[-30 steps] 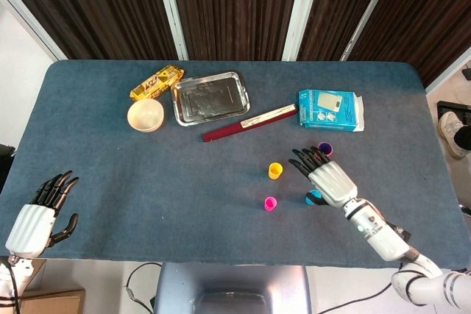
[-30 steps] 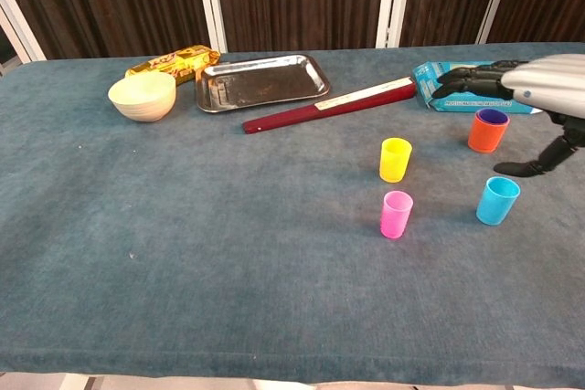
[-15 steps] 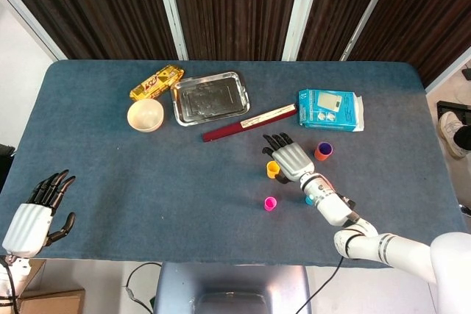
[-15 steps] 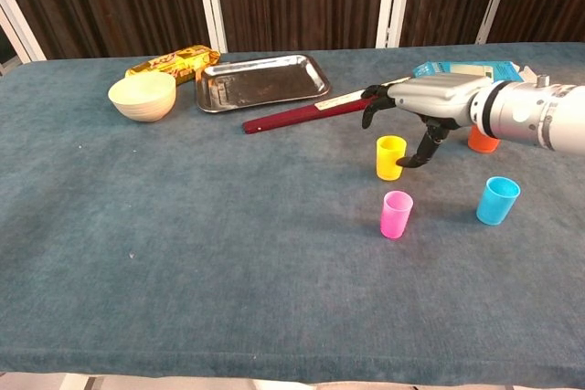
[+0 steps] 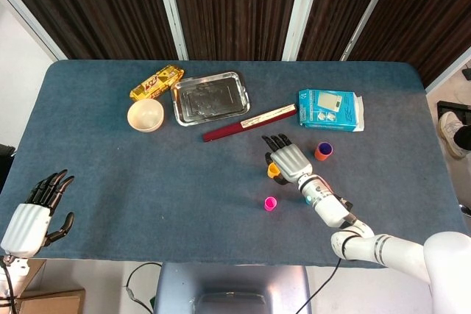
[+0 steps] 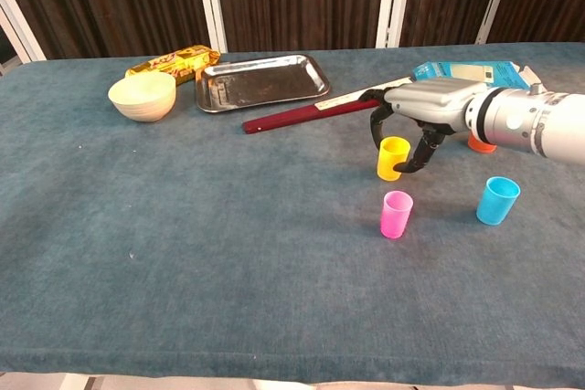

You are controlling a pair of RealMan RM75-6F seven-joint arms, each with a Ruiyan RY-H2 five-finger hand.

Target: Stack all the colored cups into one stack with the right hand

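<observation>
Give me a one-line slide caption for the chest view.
Right hand closing around the yellow cup, with pink cup, blue cup and orange cup standing separately nearby.

Orange cup [image 6: 477, 143] in plain sight to the right of right hand [image 6: 422, 107]; blue cup [image 5: 307, 200] nearly hidden under forearm, head view.

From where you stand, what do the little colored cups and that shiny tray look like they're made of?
The yellow cup, pink cup and blue cup look like plastic: solid bright color, smooth thin walls, a soft sheen. The tray looks like metal, probably steel: silvery, with mirror-like reflections and a rolled rim.
</observation>
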